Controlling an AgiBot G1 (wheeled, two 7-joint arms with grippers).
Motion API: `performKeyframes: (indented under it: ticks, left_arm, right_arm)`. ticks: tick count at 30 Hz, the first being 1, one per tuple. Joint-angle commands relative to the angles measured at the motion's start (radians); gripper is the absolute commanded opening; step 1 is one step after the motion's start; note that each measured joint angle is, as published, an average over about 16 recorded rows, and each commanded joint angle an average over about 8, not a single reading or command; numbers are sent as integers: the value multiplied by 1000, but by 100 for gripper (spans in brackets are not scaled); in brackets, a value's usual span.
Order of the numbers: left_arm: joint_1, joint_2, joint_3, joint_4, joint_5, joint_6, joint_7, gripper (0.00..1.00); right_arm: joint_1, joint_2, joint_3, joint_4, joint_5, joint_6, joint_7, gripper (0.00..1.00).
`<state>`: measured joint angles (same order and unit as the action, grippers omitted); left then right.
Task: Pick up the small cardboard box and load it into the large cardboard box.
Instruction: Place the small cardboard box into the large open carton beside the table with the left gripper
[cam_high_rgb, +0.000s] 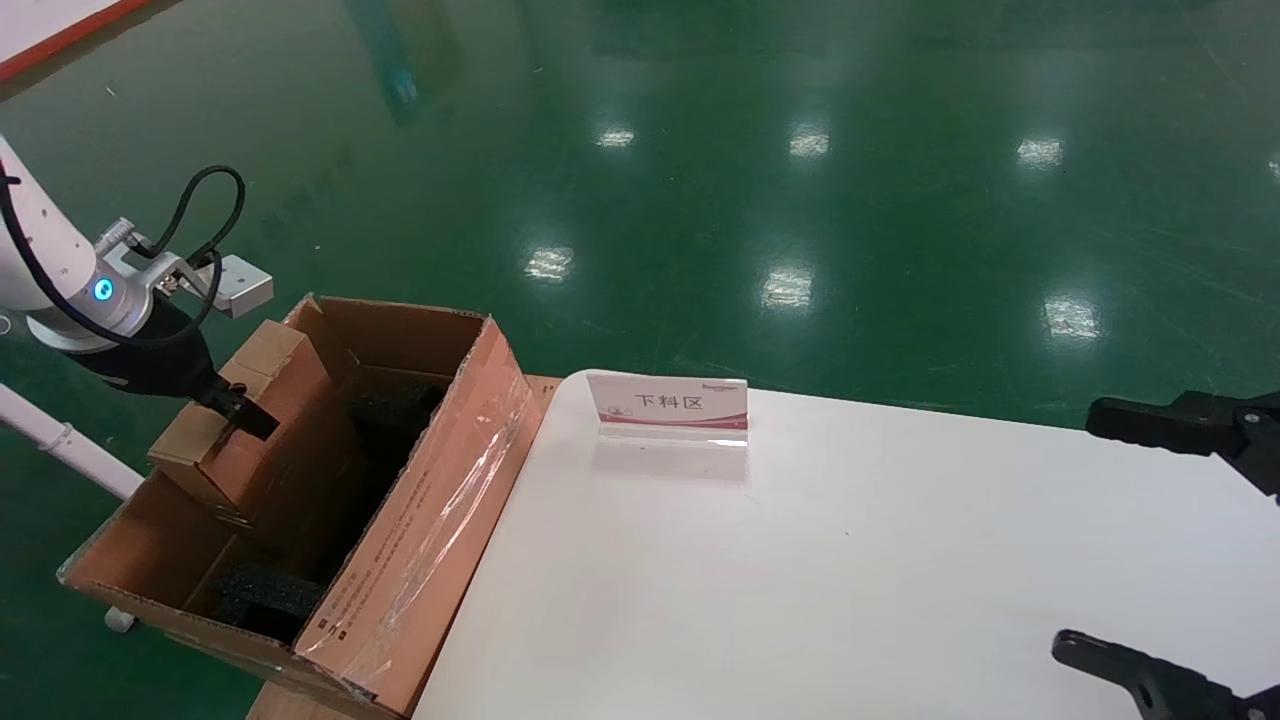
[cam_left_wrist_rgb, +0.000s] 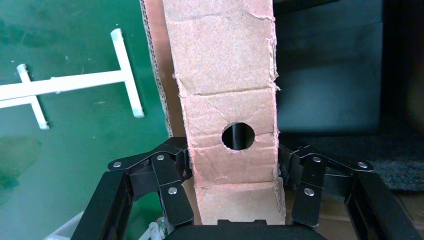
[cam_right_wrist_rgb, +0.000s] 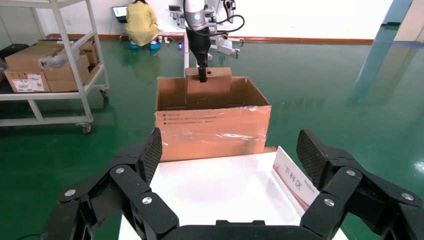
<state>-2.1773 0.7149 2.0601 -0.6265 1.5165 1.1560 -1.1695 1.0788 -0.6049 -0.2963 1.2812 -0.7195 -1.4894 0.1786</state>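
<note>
Two tools are mine. My right tool (cam_right_wrist_rgb: 227, 165) hangs idle over the white table (cam_high_rgb: 850, 560), its fingers spread wide with nothing between them. Ahead of it on the table stands a small sign (cam_high_rgb: 668, 408) with black characters. Beyond the table's far edge, my left tool (cam_left_wrist_rgb: 231, 172) is clamped on the small cardboard box (cam_high_rgb: 240, 420), one finger on each side, a round hole in the face between them. That box hangs tilted, partly inside the large cardboard box (cam_high_rgb: 420, 530), close to its outer wall. Below my left tool, black foam blocks (cam_high_rgb: 265, 595) line the carton's floor.
</note>
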Motion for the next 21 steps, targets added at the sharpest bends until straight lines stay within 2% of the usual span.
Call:
performKeyframes:
  ticks: [1,4,6,12,14,21]
  left_arm:
    - [11,7,1,12,0,-8,-2,0]
    - [27,16,2,34,0,-16,-2,0]
    - [36,21,3,46,0,-20,-1,9]
    - [50,29,2,67,-2,-26,1,82]
    - [51,29,1,70,-2,-27,2,98]
    - [49,28,2,66,-2,-27,2,100]
  right_arm:
    - [0,0,0,0,0,0,0,100]
    - [0,0,0,0,0,0,0,100]
    - [0,0,0,0,0,0,0,100]
    - [0,0,-1,0,1,0,0,100]
    - [0,0,-1,0,1,0,0,100]
    - [0,0,-1,0,1,1,0,100]
